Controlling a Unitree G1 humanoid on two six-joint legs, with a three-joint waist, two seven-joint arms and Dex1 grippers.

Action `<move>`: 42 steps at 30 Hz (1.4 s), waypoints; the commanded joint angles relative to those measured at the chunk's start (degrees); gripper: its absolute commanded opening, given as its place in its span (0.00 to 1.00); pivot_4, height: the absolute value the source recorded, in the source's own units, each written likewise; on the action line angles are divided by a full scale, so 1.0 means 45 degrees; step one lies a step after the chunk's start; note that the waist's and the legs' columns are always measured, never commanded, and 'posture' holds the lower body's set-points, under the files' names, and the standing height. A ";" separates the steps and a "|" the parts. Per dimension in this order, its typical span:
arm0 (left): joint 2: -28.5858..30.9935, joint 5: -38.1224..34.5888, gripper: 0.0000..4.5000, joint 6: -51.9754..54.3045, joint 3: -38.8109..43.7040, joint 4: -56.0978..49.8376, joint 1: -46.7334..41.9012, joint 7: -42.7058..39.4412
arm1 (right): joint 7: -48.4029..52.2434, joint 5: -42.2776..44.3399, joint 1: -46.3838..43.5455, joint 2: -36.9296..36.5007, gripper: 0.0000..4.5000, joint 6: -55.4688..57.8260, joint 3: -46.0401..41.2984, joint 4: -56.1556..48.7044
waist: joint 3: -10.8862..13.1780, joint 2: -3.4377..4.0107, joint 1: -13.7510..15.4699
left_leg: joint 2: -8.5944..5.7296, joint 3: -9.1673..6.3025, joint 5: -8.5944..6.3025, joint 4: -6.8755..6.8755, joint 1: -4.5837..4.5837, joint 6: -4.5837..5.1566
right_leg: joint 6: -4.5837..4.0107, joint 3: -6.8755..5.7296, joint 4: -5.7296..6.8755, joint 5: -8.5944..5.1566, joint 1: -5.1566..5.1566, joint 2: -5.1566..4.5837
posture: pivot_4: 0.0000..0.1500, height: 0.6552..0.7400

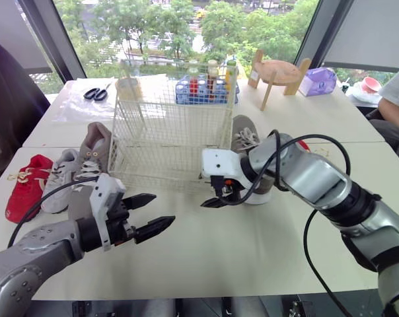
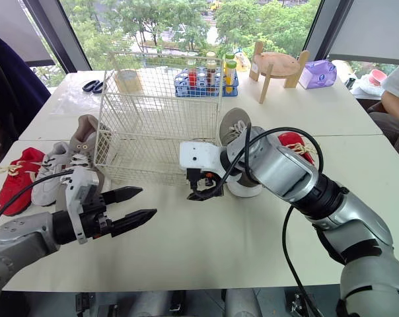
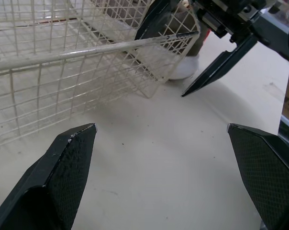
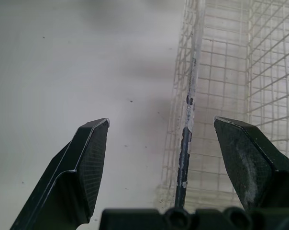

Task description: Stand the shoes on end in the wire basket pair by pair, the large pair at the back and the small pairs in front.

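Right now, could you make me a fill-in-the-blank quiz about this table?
The wire basket holds ___ shoes. The left pincer and the right pincer both have their fingers ___. The outermost shoe on the robot's left is coloured ___.
Missing words: no; open; red.

Five shoes are showing: two grey, the left grey shoe (image 1: 94,148) and the right grey shoe (image 1: 242,135); two red, the left red shoe (image 1: 24,185) and the right red shoe (image 2: 289,140); and one white shoe (image 1: 59,177). One wire basket (image 1: 170,125), one pair of scissors (image 1: 96,94) and one wooden stand (image 1: 279,71) are sitting on the desk (image 1: 252,251).
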 commanded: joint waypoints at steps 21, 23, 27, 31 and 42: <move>-0.0550 0.1234 1.00 -0.0526 -0.1029 0.0503 -0.0677 -0.0204 | 0.0366 0.0638 -0.1392 0.0040 0.98 -0.0643 -0.2719 0.0512 | 0.0001 0.0000 -0.0015 | -0.0002 0.0001 0.0002 0.0001 0.0005 0.0003 | 0.0040 -0.0001 0.0006 0.0021 0.0006 0.0016 | 1.00 1.00; -0.0687 0.1390 1.00 -0.0551 -0.1185 0.0587 -0.0742 -0.0175 | 0.0686 0.0667 -0.1766 -0.0130 0.98 -0.0324 -0.2312 0.0069 | 0.0001 0.0000 -0.0011 | -0.0003 0.0001 0.0002 0.0001 0.0005 0.0003 | 0.0040 -0.0001 0.0005 0.0020 0.0008 0.0015 | 1.00 1.00; -0.0951 0.1695 1.00 -0.0609 -0.1474 0.0673 -0.0845 -0.0137 | 0.0761 0.0116 -0.2102 -0.0284 0.98 0.0239 -0.1039 -0.0393 | 0.0001 0.0000 -0.0035 | 0.0000 0.0000 0.0002 0.0001 0.0008 0.0003 | 0.0042 -0.0002 0.0009 0.0021 0.0007 0.0018 | 1.00 1.00; -0.1271 0.1967 1.00 -0.0685 -0.1670 0.0735 -0.0866 -0.0093 | 0.0556 -0.0508 -0.2064 -0.0157 0.98 0.0431 0.0312 -0.0571 | 0.0000 -0.0001 -0.0031 | -0.0003 0.0001 0.0002 0.0001 0.0011 0.0003 | 0.0025 -0.0002 0.0012 0.0012 0.0007 0.0012 | 1.00 1.00; -0.1811 0.2559 1.00 -0.0788 -0.2045 0.0718 -0.0812 0.0054 | 0.0688 -0.2141 -0.2270 -0.0356 0.05 -0.0607 0.1338 0.0100 | 0.0000 -0.0001 -0.0035 | -0.0005 0.0000 0.0004 0.0002 0.0012 0.0000 | 0.0038 -0.0001 0.0014 0.0019 0.0006 0.0013 | 1.00 1.00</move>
